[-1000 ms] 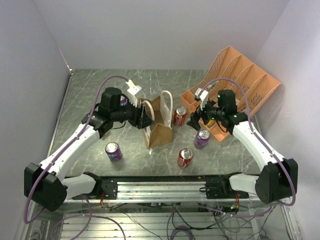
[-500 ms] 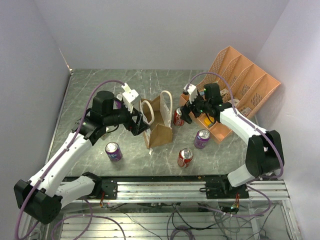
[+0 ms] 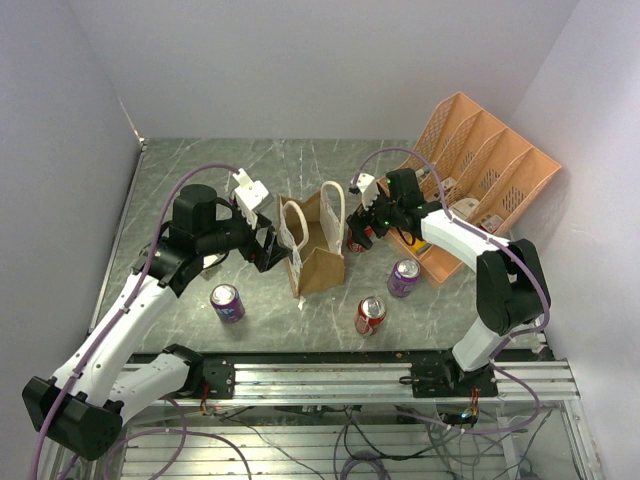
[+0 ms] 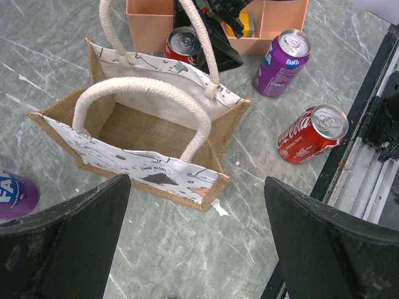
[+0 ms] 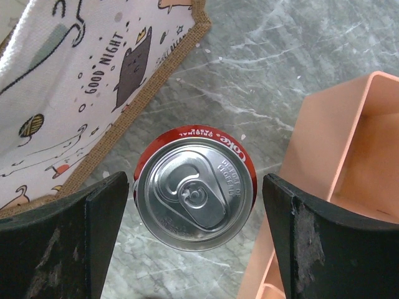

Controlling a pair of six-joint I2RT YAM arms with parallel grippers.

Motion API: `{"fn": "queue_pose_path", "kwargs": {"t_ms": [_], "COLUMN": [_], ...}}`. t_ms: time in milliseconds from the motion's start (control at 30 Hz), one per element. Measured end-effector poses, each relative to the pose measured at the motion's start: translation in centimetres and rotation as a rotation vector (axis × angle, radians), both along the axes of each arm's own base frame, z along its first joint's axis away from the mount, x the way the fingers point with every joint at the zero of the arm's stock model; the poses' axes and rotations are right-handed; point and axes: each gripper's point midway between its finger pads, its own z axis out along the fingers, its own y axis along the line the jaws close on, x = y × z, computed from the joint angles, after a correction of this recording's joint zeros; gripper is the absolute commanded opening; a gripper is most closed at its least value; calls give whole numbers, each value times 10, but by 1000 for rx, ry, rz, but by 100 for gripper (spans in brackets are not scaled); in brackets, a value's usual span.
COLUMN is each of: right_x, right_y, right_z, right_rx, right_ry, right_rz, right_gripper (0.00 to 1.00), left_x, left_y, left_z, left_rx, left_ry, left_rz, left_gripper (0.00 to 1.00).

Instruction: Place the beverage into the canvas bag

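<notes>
since a second ago the right arm has swung in from the organizer toward the bag, and the left gripper has let go of the bag's handle and backed off to the left.

the upright red cola can [image 5: 194, 187], silver lid and pull tab up, stands on the table just to the right of the bag, between it and the organizer. the right gripper [image 3: 362, 232] hangs straight above the can, its black fingers [image 5: 62, 237] spread wide on either side, with a thin gap on each side and no grip on it.

the small tan canvas bag [image 3: 318, 262] with printed cream panels and two cream rope handles stands upright, mouth open, handles arched up. nothing shows inside it in the left wrist view.

the left gripper [image 3: 270, 248] hovers just left of the bag, jaws fully apart and holding nothing.

right of the can sits the orange plastic desk organizer [image 3: 480, 170], a low tray in front and slanted slots behind. a purple soda can [image 3: 404, 277] stands near its front corner, a second red cola can [image 3: 371, 314] stands nearer the rail, and another purple can [image 3: 227, 302] stands well off to the left. all of it rests on the grey marbled table [image 3: 200, 180].
</notes>
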Motion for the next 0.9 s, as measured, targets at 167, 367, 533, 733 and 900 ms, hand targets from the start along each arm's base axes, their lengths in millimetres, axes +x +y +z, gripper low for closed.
{"fn": "queue_pose_path", "kwargs": {"t_ms": [167, 367, 533, 733, 900], "right_x": [2, 5, 5, 5, 5], "right_y": [0, 1, 2, 4, 4], "right_z": [0, 2, 3, 3, 4], "right_rx": [-6, 1, 12, 21, 25], "right_ry": [-5, -9, -6, 1, 4], "right_rz": [-13, -26, -30, -34, -38], "right_gripper": [77, 78, 75, 66, 50], "left_x": [2, 3, 4, 5, 5], "left_y": [3, 4, 6, 8, 8], "left_z": [-2, -8, -9, -13, -16], "left_rx": [8, 17, 22, 28, 34], "left_ry": [-5, 2, 0, 2, 2], "left_rz": [10, 17, 24, 26, 25], "left_gripper": [100, 100, 100, 100, 99]}}
